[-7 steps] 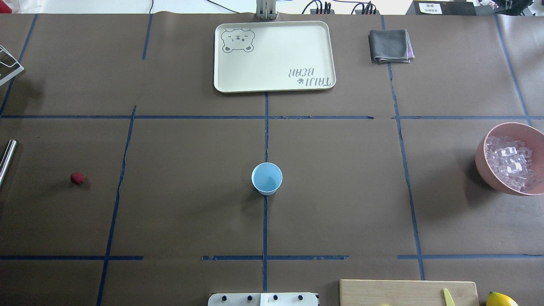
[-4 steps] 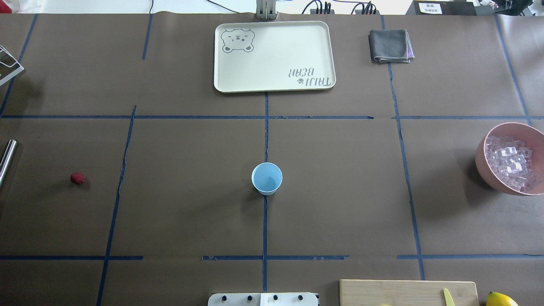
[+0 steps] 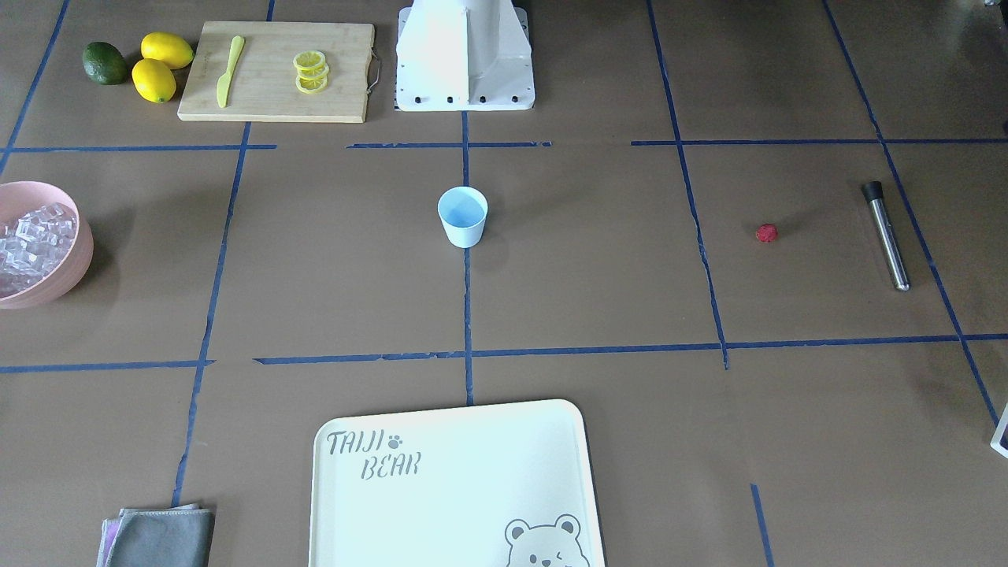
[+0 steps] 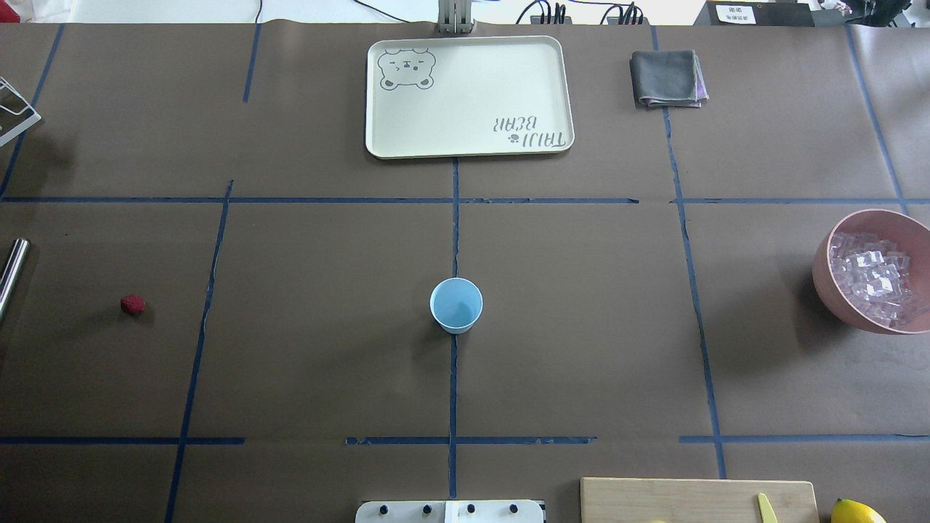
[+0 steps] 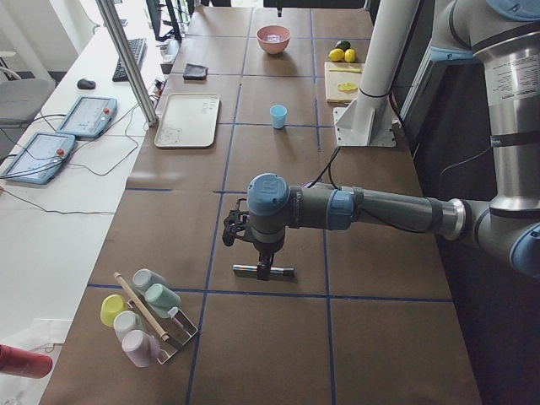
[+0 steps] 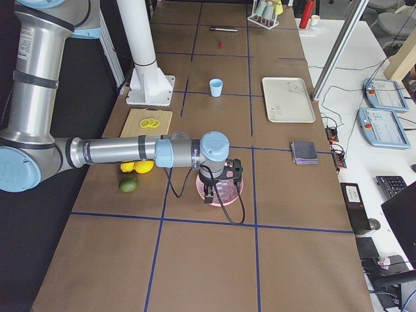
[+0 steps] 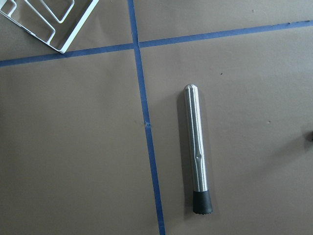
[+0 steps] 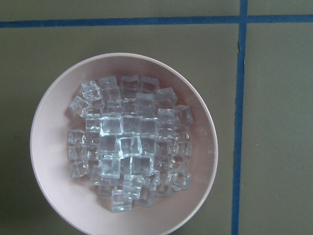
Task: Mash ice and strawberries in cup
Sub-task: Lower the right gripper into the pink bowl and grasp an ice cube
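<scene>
The light-blue cup (image 4: 456, 305) stands upright and empty-looking at the table's middle, also seen from the front (image 3: 462, 216). The small red strawberry (image 4: 132, 304) lies alone toward my left side. Ice (image 8: 128, 144) fills the pink bowl (image 4: 825, 280) at my right edge. A steel muddler (image 7: 197, 152) with a black tip lies flat beyond the strawberry. My left gripper (image 5: 263, 257) hangs well above the muddler. Over the ice bowl hangs my right gripper (image 6: 211, 190). Both are open.
A cream bear tray (image 4: 468, 96) and a folded grey cloth (image 4: 667, 78) lie at the far side. Near my base (image 3: 465, 55) sits a cutting board (image 3: 276, 71) with lemon slices and a yellow knife, lemons (image 3: 161, 64) and an avocado (image 3: 105, 62). A cup rack (image 5: 148, 316) stands at the left end.
</scene>
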Motion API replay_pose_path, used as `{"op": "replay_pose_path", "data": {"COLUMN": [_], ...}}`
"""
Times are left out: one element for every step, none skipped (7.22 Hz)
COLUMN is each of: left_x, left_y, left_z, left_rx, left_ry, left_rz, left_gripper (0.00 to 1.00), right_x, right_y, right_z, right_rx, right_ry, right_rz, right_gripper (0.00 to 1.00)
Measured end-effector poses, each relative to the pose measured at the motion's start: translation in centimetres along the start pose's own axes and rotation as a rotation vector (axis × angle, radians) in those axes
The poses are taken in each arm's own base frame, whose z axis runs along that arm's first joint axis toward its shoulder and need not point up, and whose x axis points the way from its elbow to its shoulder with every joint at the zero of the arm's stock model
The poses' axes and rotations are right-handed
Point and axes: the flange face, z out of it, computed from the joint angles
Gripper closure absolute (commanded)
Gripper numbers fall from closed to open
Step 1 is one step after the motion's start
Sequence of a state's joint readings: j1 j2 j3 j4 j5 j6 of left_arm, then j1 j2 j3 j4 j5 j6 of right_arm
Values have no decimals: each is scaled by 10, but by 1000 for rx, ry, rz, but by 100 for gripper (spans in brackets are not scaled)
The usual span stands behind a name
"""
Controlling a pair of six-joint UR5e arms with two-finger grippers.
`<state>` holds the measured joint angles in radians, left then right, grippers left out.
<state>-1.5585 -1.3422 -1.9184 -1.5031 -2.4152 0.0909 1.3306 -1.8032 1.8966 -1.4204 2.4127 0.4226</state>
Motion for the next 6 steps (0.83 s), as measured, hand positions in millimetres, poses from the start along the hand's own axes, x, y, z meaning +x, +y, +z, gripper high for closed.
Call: {"op": "replay_pose_path", "data": {"left_x": [3, 4, 5, 6, 6, 7], "left_y": [0, 0, -1, -1, -1, -1], "left_z": [0, 0, 0, 0, -1, -1], "left_rx": [2, 4, 5, 6, 7, 8], "left_ry": [30, 46, 52, 55, 56, 57], "left_rz": [-2, -2, -2, -2, -1, 1], "left_gripper": [0, 0, 0, 0, 0, 0], "right_x": [-21, -40, -50, -52, -52, -55], "right_y": [1, 4, 6, 8, 8, 7], "right_z": [14, 29, 41, 52, 62, 69], "right_rx": [16, 32, 40, 33, 22, 18], "right_ry": [2, 4, 7, 14, 22, 30], "right_rz": [77, 131, 163, 183, 208, 241], "right_gripper": [2, 3, 3, 5, 6, 7]}}
